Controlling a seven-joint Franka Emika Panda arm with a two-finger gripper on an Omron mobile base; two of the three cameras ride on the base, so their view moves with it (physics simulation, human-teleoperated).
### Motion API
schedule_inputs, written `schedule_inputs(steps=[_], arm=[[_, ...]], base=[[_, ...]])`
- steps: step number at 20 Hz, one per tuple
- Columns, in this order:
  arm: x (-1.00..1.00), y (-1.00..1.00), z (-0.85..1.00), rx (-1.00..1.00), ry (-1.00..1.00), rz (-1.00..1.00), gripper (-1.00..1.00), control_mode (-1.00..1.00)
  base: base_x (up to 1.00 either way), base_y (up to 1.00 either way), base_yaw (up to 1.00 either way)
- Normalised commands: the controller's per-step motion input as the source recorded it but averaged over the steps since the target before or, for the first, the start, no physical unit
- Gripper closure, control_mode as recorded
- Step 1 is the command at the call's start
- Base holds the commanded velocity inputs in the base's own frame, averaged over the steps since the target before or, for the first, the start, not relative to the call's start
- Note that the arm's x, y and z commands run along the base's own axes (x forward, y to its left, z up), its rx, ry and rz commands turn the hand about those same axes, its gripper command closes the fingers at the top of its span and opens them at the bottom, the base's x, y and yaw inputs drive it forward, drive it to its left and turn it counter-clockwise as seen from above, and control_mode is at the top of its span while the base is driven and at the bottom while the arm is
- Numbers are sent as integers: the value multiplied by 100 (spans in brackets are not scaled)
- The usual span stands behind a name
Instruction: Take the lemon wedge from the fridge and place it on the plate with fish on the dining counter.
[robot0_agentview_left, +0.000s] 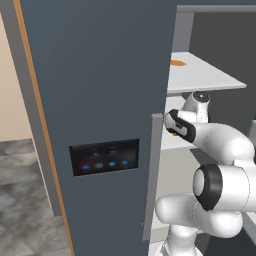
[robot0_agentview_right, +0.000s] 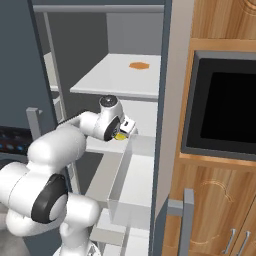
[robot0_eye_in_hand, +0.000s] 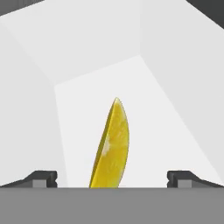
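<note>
gripper (robot0_eye_in_hand: 112, 179) jaws wide – lemon wedge (robot0_eye_in_hand: 112, 146) between fingertips (robot0_eye_in_hand: 43, 178), inside fridge (robot0_agentview_left: 100, 100).

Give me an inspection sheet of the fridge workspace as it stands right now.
Surface: white fridge shelf, with the wedge lying on it.
Job's things: lemon wedge on the shelf, between the two fingertips, not gripped. Fridge with one door open, white shelves showing.
Clutter: flat orange item on the upper shelf.
Grippers: gripper open, jaws wide on either side of the wedge; reached into the fridge at the middle shelf.
Cables: nothing seen.
Surroundings: black panel with blue lights on the closed door; wooden cabinets and a dark built-in oven to the right.
</note>
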Motion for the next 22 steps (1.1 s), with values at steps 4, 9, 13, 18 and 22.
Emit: schedule_inputs(steps=[4, 9, 13, 18, 22], arm=[[31, 0, -29, 0, 7, 0, -100, -100], [18, 0, -42, 0, 14, 0, -100, -100], [0, 0, -52, 0, 12, 0, -100, -100], [4, 0, -32, -1, 2, 0, 100, -100], [-9, 0, -5, -1, -6, 0, 100, -100]], base=[[0, 0, 0], [0, 0, 0], [0, 0, 0], [0, 0, 0], [0, 0, 0]])
